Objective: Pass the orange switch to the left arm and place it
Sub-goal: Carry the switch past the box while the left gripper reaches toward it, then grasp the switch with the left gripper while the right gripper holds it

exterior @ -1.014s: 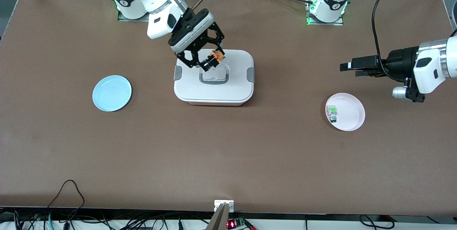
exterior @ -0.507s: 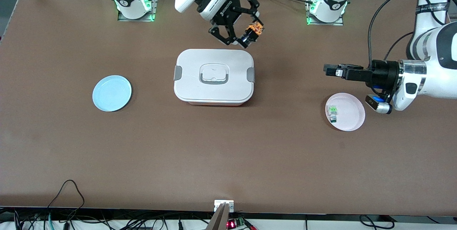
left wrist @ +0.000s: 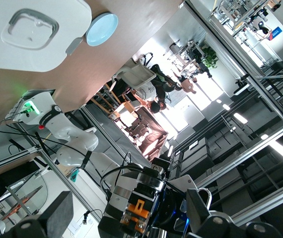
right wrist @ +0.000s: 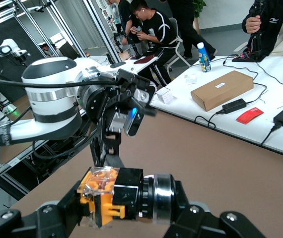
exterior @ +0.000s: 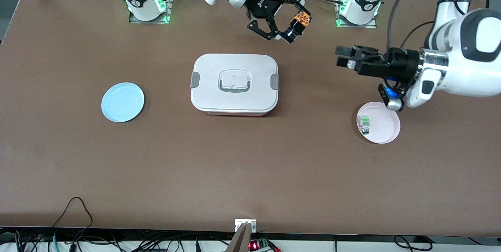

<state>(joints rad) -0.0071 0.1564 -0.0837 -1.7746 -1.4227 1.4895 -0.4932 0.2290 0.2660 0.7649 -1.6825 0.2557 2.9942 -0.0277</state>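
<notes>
My right gripper (exterior: 295, 25) is shut on the orange switch (exterior: 300, 20) and holds it in the air over bare table, past the white box (exterior: 235, 101) on the side of the arm bases. In the right wrist view the switch (right wrist: 109, 196) sits between the fingers, its orange clear-capped end sticking out. My left gripper (exterior: 339, 57) is open and empty, turned sideways toward the switch, a short gap away. In the left wrist view the switch (left wrist: 140, 214) shows between my spread fingers (left wrist: 57, 218), farther off. The left gripper also shows in the right wrist view (right wrist: 141, 99).
A pale pink plate (exterior: 387, 128) with the green-topped switch (exterior: 365, 119) lies under the left arm. A blue plate (exterior: 122, 101) lies toward the right arm's end. The box has grey side clips (exterior: 276, 81) and also shows in the left wrist view (left wrist: 32, 54).
My right gripper has carried the orange switch from over the box lid toward the left arm's end. My left gripper has moved in toward it from the table's end.
</notes>
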